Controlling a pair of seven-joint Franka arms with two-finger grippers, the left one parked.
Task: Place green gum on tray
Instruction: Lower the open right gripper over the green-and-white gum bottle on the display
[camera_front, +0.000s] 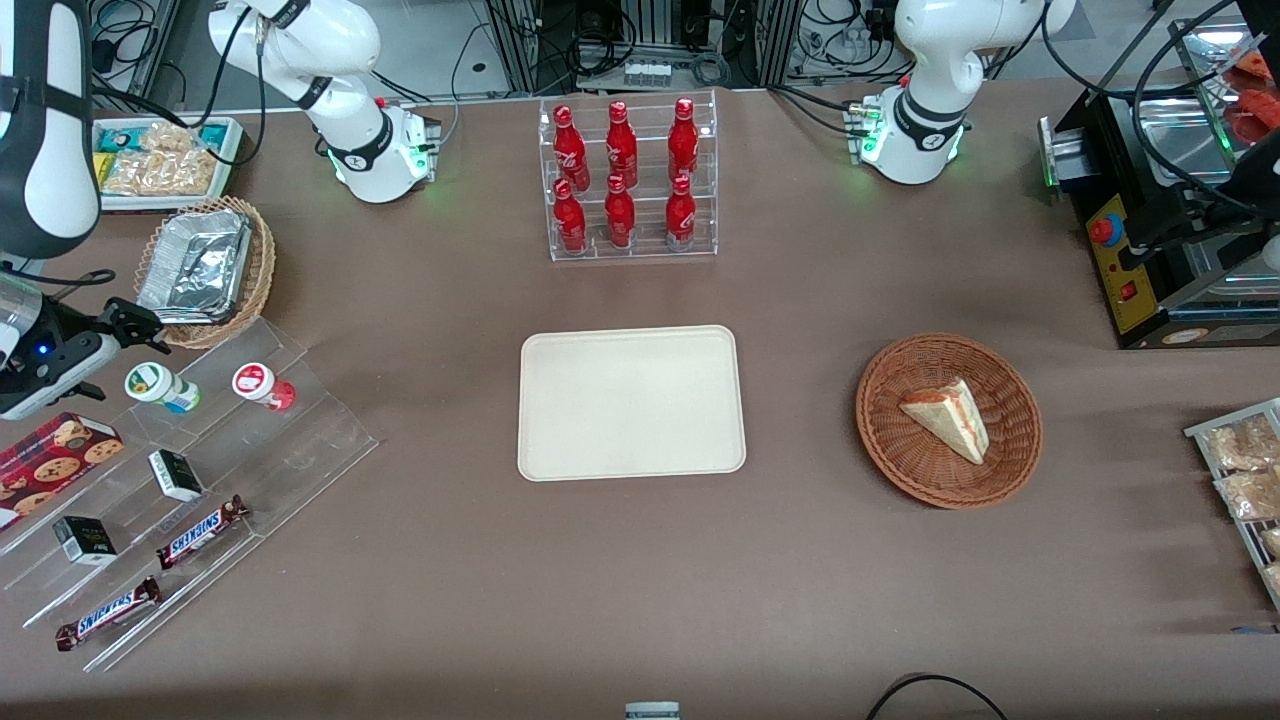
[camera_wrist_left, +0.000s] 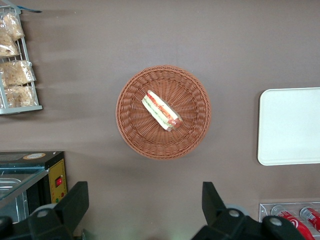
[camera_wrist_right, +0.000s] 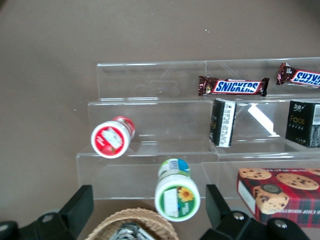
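So the green gum (camera_front: 160, 387) is standing upright on the top step of the clear acrylic riser (camera_front: 190, 480), at the working arm's end of the table (camera_front: 800, 560), with its round lid turned up toward the right wrist camera. Its long axis rises straight from the step, lid end pointing up. The end effector (camera_front: 125, 325) hangs just above and beside it, a bit farther from the front camera, and its fingers are spread wide with nothing in them. In the wrist view the bottle (camera_wrist_right: 176, 191) sits right between the two dark fingers (camera_wrist_right: 75, 210), so I'd guess the next move is mostly a straight drop onto it rather than any sideways hunting.

Looks-wise: a small white cylinder, white lid ringed in green with an orange flower-ish mark, bluish-green label on the body. Standing upright, it could tip over if nudged off-centre.

Watch out for the red-lidded bottle (camera_front: 262, 385) on the next step, just beside it toward the middle of the table. It's the same shape, so an easy mix-up. A foil-filled wicker basket (camera_front: 205, 270) sits just beside the riser, farther from the front camera. The tray (camera_front: 631, 402) is well apart, bare, around the table's centre.
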